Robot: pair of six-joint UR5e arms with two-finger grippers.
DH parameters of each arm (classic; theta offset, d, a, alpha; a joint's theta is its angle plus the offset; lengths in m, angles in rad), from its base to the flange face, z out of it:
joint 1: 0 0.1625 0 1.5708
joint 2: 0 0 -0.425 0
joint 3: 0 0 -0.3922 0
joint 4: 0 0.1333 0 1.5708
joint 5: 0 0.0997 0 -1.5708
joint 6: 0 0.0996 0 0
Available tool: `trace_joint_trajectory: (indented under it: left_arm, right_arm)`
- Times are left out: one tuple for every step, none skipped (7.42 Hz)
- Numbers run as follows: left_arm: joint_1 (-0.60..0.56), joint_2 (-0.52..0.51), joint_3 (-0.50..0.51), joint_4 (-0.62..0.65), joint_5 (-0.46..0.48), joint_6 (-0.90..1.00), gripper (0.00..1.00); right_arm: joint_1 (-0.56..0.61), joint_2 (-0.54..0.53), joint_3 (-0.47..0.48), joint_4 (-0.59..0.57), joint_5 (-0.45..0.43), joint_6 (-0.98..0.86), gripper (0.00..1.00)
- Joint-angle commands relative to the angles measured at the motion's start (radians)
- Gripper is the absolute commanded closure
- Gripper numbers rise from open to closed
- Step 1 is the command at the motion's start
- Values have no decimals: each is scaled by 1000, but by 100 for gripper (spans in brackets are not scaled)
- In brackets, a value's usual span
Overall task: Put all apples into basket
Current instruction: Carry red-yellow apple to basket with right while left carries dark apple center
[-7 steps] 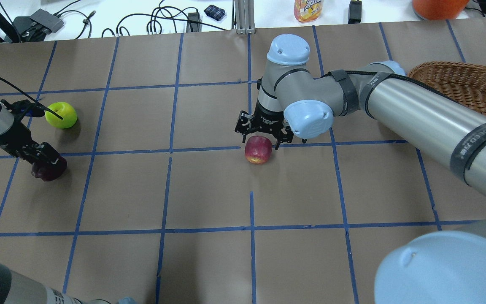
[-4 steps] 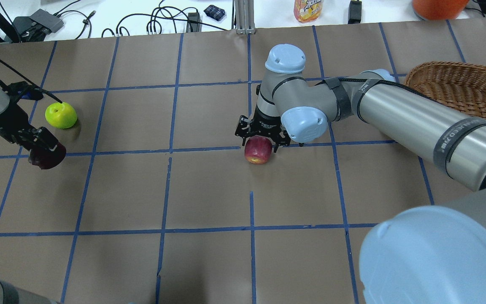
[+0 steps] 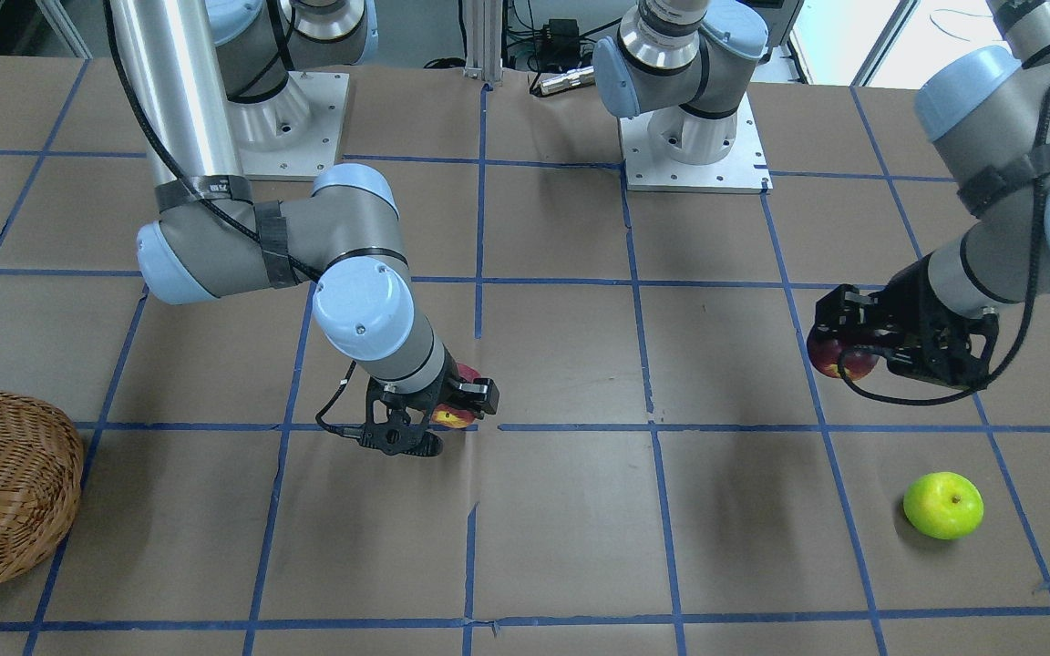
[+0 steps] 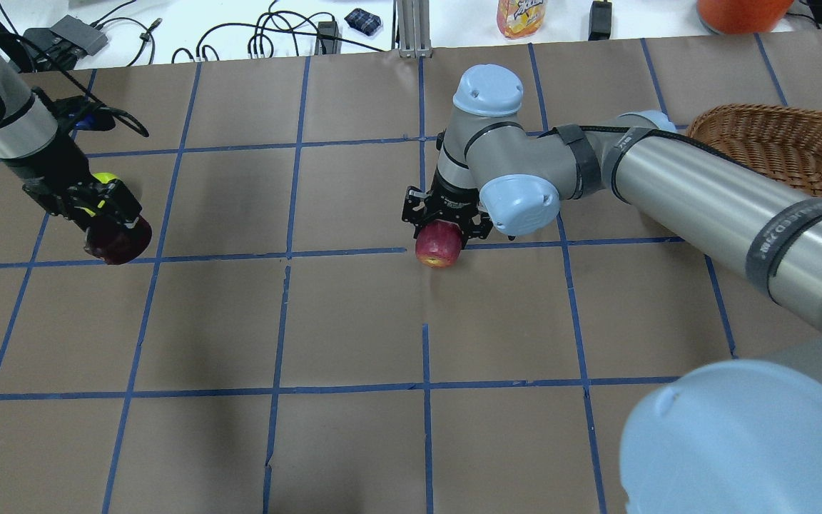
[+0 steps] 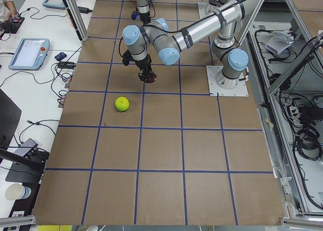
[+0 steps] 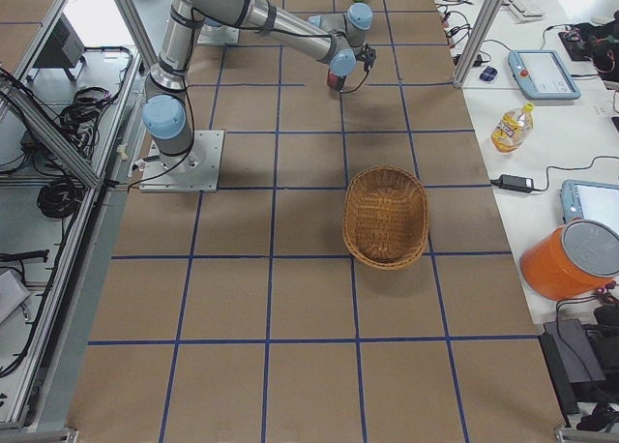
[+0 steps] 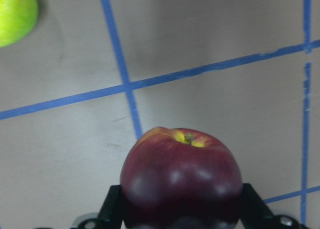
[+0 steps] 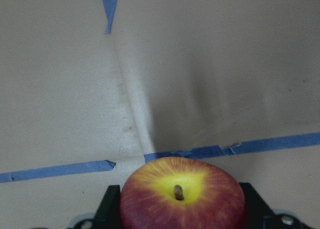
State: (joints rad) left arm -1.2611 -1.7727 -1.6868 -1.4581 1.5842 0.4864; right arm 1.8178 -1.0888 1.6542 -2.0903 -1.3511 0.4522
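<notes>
My left gripper [image 4: 113, 227] is shut on the dark maroon apple [image 4: 120, 243] and holds it above the table; the apple fills the lower middle of the left wrist view [image 7: 181, 174]. The yellow-green apple [image 3: 942, 505] lies on the paper just beyond it, mostly hidden behind the gripper in the overhead view [image 4: 103, 178]. My right gripper [image 4: 445, 227] is shut on the red apple with a yellowish end [image 4: 438, 244] at the table's middle, at or just above the paper; the right wrist view shows this apple [image 8: 182, 199] between the fingers. The wicker basket [image 4: 789, 150] stands at the far right, with no apples seen in it [image 6: 387, 216].
The right arm's long silver link [image 4: 725, 193] stretches between the red apple and the basket. Both arm bases [image 3: 694, 146] stand on the robot's side of the table. A drink bottle [image 4: 521, 16], cables and an orange tub [image 4: 739, 13] lie beyond the far edge.
My left gripper has lifted the maroon apple and carried it rightward, in front of the green apple. My right gripper came down over the red apple and shut on it.
</notes>
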Motion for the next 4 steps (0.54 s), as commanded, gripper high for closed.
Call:
trace_joint_trajectory:
  left_arm:
    - [-239, -11, -2, 8, -13, -340, 79]
    - [-347, -34, -5, 54, -47, -515, 79]
    - [-444, -81, -5, 152, -59, -673, 79]
    - [-548, -126, 1, 256, -91, -818, 79]
  right_arm:
    - [-76, -83, -54, 152, -14, -21, 100]
    - [-166, -92, -124, 224, -32, -106, 100]
    - [-277, -92, -210, 322, -83, -207, 100]
    - [-384, -92, -262, 390, -89, -345, 100]
